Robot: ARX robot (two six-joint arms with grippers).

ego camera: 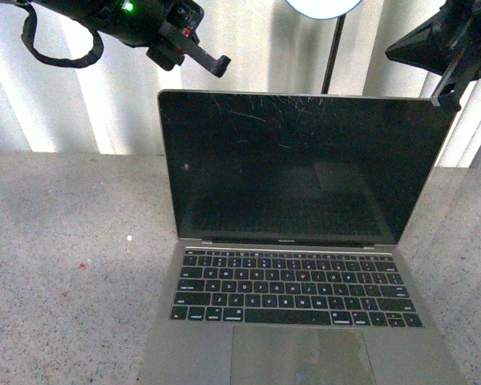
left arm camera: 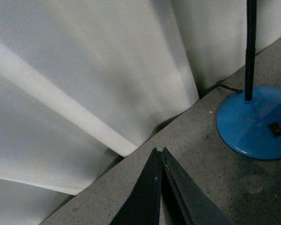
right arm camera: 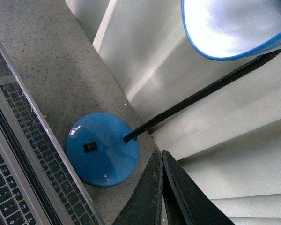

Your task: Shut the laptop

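Laptop (ego camera: 297, 241) shown open on grey table (ego camera: 64, 257).
L gripper (left arm camera: 159, 152) & R gripper (right arm camera: 160, 153) are seen clenched, empty, near screen's top corners; blue lamp (right arm camera: 102, 154) is set behind.

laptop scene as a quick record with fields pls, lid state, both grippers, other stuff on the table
laptop: large thin silver-grey metal laptop, open, screen upright, dark, scratched
left gripper: shut, empty, above the lid's top left corner, apart from it
right gripper: shut, empty, by the lid's top right corner; contact unclear
lamp: blue round-based gooseneck desk lamp, lit, behind the laptop
surface: grey speckled table
backdrop: white pleated curtain
task status: lid not yet lowered
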